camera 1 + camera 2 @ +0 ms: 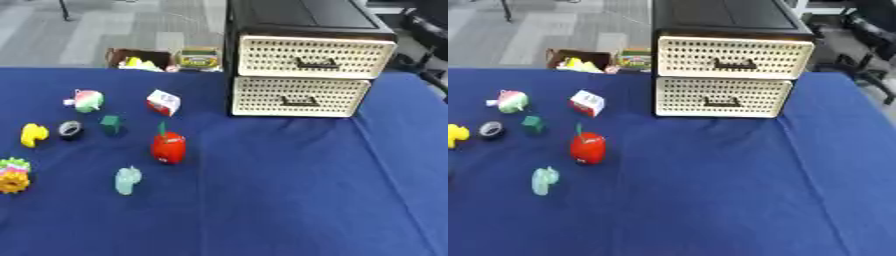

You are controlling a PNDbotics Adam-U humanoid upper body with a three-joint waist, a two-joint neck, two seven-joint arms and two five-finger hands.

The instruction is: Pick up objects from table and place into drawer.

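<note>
Toys are lying scattered on the left part of a dark blue tablecloth. Nearest the middle, a red pepper-shaped toy with a green stem is standing upright, and a pale mint green figure is lying just below it. Above them, a small white and red carton is sitting tilted, with a dark green block, a grey and black ring and a pink and green round toy further left. A yellow piece and a yellow and green flower-shaped toy are resting at the left edge.

A black two-drawer cabinet with cream perforated fronts is standing at the far middle, both drawers closed. Behind the table, a cardboard box is sitting on the floor.

Neither hand is showing in either view, so finger state and places relative to them cannot be told.
</note>
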